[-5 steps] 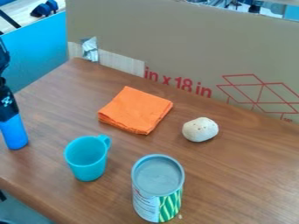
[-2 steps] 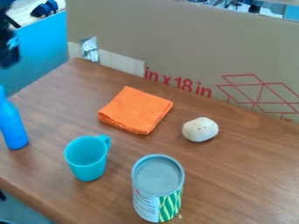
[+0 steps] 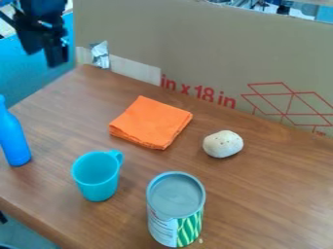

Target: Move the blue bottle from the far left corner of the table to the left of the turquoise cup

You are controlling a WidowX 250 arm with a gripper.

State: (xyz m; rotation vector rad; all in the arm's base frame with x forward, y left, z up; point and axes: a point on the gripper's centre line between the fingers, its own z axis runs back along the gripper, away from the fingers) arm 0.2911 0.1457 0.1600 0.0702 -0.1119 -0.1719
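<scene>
Black hand [image 3: 44, 59], its fingers apart, hangs past the table edge [image 3: 52, 85], upper left; blue bottle [image 3: 13, 138] well apart.

Camera view, one: stationed above the near side of the table [image 3: 260, 194], looking down at a slant across it, facing the cardboard [image 3: 214, 48] behind. Range: fairly close, most of the tabletop taken in; can [image 3: 175, 209] nearest the lens, cardboard farther off.
</scene>
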